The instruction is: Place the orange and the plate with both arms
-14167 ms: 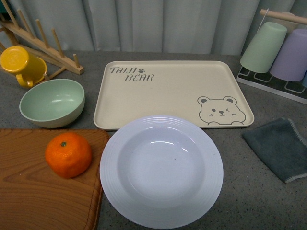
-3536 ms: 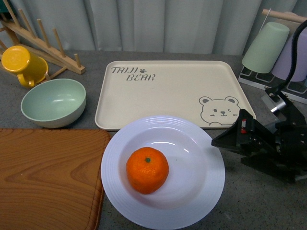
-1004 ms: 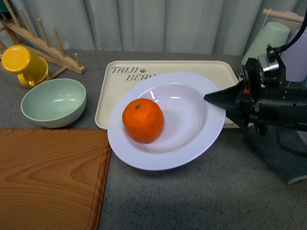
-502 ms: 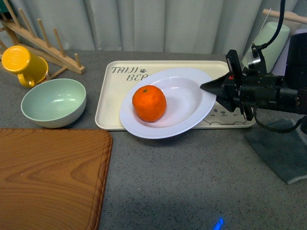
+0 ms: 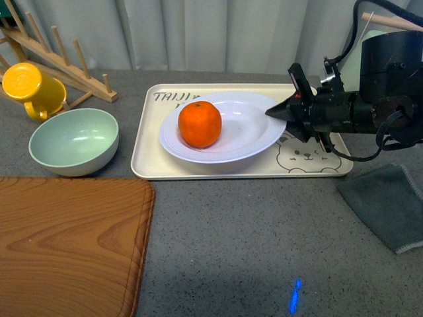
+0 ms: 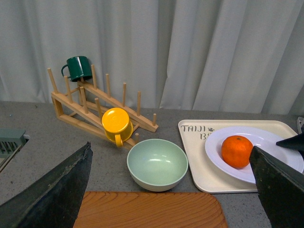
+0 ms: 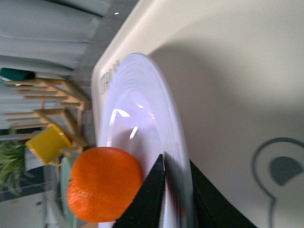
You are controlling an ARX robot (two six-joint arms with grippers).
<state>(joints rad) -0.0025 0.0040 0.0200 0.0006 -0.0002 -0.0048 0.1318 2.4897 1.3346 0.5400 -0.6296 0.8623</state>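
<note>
White plate (image 5: 246, 135), orange (image 5: 199, 124) inside, has its right rim pinched by the right end effector (image 5: 271, 113).

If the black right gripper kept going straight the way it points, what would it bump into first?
Probably the round bright orange mandarin. The right gripper pinches the rim of the glossy white deep plate and points across it at the fruit, though height is hard to judge.
</note>
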